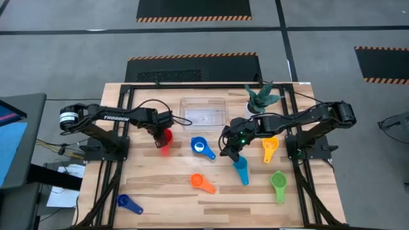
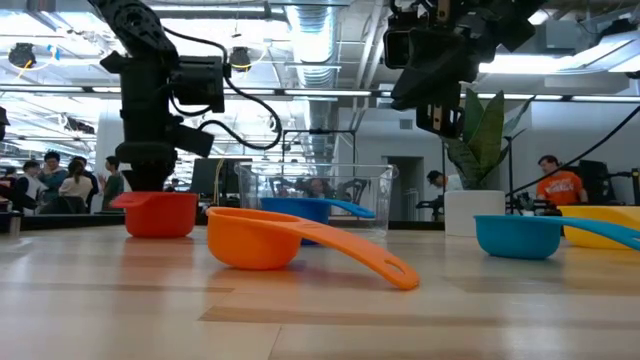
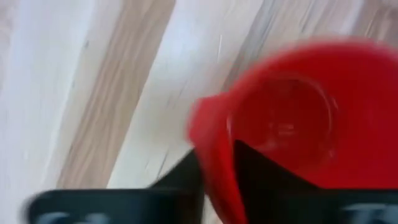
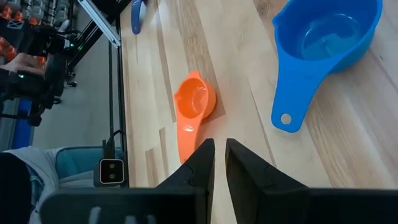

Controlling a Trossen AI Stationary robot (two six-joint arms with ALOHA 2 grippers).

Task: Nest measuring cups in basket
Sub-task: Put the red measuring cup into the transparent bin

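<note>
Seven measuring cups show on the wooden table in the high view: red cup left of centre, blue cup mid-frame below the clear basket, teal cup, yellow cup and green cup to the right, orange cup lower centre, dark blue cup at lower left. Left gripper is clamped on the red cup's rim, one finger inside and one outside. Right gripper hangs above the teal cup, fingers nearly together, holding nothing. A potted plant stands right of the basket.
</note>
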